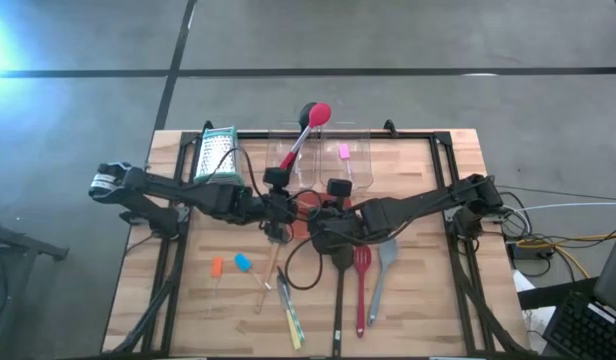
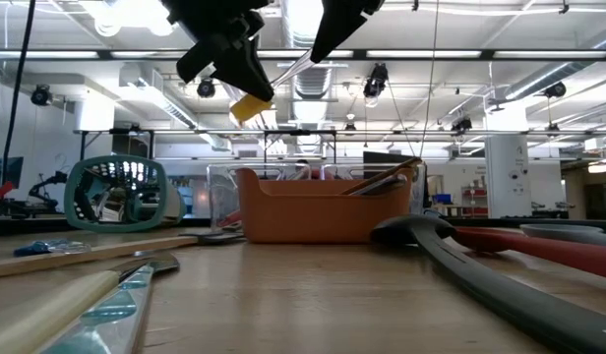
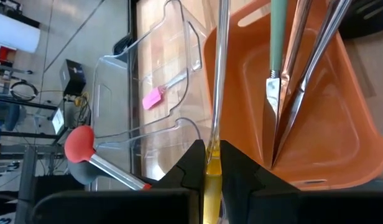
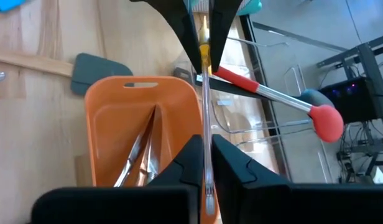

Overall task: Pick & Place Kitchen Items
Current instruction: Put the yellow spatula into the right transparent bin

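Note:
A thin tool with a yellow head and a slim clear shaft point(image 4: 206, 93) hangs in the air above the orange tray point(image 1: 306, 203), held at both ends. My left gripper point(image 3: 208, 177) is shut on the yellow end. My right gripper point(image 4: 205, 165) is shut on the shaft, facing the left one. The tray point(image 3: 316, 124) holds a green-handled tool point(image 3: 277, 37) and metal tools. A red-headed ladle point(image 1: 313, 115) leans out of the clear tubs point(image 1: 333, 155). My left gripper pinches the tool's yellow head between its two fingers point(image 3: 238, 171). It comes from the table's left, and the fingers lie along the tool. The tool is lifted clear above the orange tray, slanting, with the yellow end lower. My right gripper pinches the slim shaft point(image 4: 206, 127) between its two fingers point(image 4: 232, 165). It comes from the table's right, and the fingers lie along the shaft, pointing at my left gripper. The shaft is clear of the tray below.
A metal box grater point(image 1: 216, 152) lies on its side at the far left. A pink piece point(image 1: 343, 152) lies in a clear tub. Near the front lie orange point(image 1: 217, 266) and blue point(image 1: 242, 262) pieces, a wooden-handled spatula point(image 1: 268, 275), a green-yellow tool point(image 1: 291, 318), and black point(image 1: 341, 290), red point(image 1: 362, 290) and grey point(image 1: 381, 275) spatulas.

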Available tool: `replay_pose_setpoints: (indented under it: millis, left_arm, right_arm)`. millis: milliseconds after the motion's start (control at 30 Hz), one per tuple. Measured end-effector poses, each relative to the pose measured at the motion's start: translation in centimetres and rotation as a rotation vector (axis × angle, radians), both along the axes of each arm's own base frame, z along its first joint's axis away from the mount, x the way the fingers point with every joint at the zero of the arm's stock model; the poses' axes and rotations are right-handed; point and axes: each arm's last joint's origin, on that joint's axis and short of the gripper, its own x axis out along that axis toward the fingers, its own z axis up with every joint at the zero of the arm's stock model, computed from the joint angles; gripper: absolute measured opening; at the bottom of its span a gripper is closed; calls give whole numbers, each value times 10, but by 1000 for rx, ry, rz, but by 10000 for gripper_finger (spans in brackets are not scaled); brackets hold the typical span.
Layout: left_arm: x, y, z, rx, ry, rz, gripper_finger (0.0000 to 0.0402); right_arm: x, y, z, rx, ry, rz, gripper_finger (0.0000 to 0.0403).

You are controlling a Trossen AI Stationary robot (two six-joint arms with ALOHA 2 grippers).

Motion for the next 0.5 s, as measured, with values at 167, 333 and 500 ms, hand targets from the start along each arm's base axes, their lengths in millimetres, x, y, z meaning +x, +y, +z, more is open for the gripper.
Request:
replay_pose_setpoints:
  millis: [167,333,500]
  left_arm:
    - [0,0,0,2,6,-8,35]
    - [-3,1,0,46,32,21,117]
    - [-6,6,2,178,25,162,176]
  right_arm:
    - [-1,0,-1,10,2,-19,11]
    - [-15,-7,-4,-2,54,-156,10]
    - [-32,-18,-6,-46,110,-335,9]
